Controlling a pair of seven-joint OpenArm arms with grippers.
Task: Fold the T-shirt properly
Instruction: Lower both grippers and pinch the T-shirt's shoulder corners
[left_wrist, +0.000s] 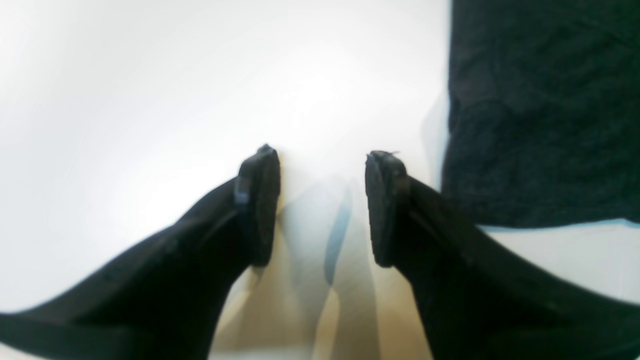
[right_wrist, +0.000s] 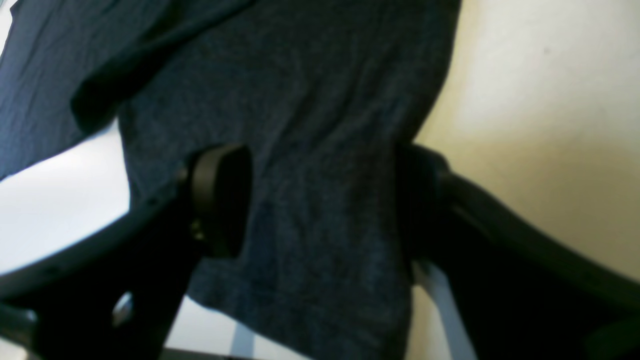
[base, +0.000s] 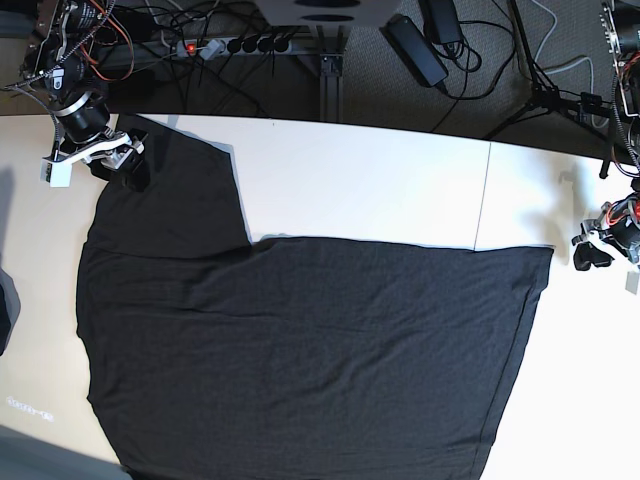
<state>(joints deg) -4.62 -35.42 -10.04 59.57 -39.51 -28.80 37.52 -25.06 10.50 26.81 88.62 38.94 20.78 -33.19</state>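
Observation:
The black T-shirt (base: 300, 340) lies spread flat on the white table (base: 360, 180), plain side up, with one sleeve (base: 180, 190) reaching toward the far left corner. My right gripper (base: 130, 165) stands at that sleeve's end. In the right wrist view it (right_wrist: 322, 150) is open wide, and sleeve fabric (right_wrist: 300, 75) lies between its fingers. My left gripper (base: 590, 255) is moving above the table, just off the shirt's far right corner (base: 545, 250). In the left wrist view it (left_wrist: 324, 152) is open over bare table, with the shirt edge (left_wrist: 540, 110) to one side.
Behind the table's far edge, a power strip (base: 230, 45), cables and adapters (base: 415, 45) lie on the dark floor. A stand's legs (base: 545, 95) are at the back right. A seam (base: 483, 195) crosses the tabletop on the right.

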